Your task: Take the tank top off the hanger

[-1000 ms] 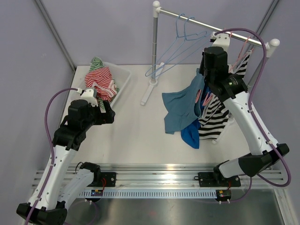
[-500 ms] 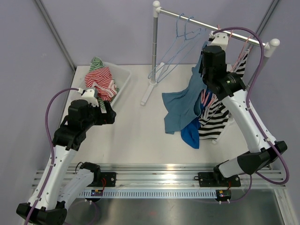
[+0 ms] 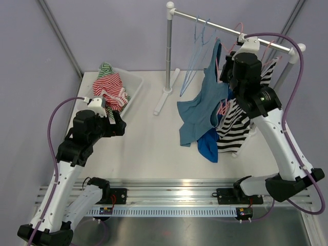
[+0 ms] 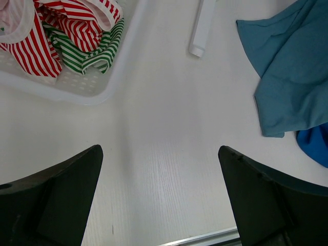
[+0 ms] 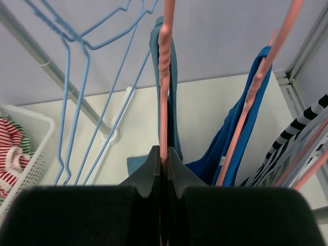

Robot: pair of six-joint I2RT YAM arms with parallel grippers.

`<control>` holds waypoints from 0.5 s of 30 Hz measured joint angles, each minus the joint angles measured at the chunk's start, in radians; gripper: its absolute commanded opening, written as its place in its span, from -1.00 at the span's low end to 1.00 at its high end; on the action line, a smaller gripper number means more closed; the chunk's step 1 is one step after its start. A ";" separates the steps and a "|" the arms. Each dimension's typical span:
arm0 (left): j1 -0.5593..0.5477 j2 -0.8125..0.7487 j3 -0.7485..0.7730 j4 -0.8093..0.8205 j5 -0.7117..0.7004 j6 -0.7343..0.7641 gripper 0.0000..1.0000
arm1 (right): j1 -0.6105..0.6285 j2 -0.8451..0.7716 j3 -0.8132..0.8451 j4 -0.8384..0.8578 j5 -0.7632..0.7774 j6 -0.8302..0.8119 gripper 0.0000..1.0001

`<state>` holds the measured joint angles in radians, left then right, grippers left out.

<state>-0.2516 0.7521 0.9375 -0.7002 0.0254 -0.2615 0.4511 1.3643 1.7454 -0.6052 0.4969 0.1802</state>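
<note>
The tank top is teal blue. One strap runs up along a pink hanger, while its lower part lies crumpled on the table. My right gripper is shut on that hanger's pink wire, high up near the rail. In the top view this gripper sits just right of the raised strap. Over the table at the left, my left gripper is open and holds nothing. It hovers well apart from the tank top, and the top view shows this gripper beside the basket.
A white basket at the back left holds red and green striped clothes. Empty light-blue hangers hang on the rail. A bright blue garment on a second pink hanger and a black-and-white striped garment hang at the right. The rack foot lies on the table.
My right gripper has shut on the pink hanger and risen to the right, pulling the tank top's strap up. The light-blue hangers swung. The left arm stayed still.
</note>
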 measured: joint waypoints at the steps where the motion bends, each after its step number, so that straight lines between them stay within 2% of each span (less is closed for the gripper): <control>1: 0.000 -0.005 0.000 0.000 -0.003 0.000 0.98 | 0.000 -0.019 -0.013 0.004 -0.016 0.002 -1.00; 15: -0.002 -0.010 0.000 0.003 -0.025 0.000 0.98 | 0.000 -0.285 -0.250 0.058 -0.284 0.023 -1.00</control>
<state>-0.2535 0.7422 0.9375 -0.6975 0.0006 -0.2619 0.4511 1.0798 1.4956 -0.5476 0.2131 0.2028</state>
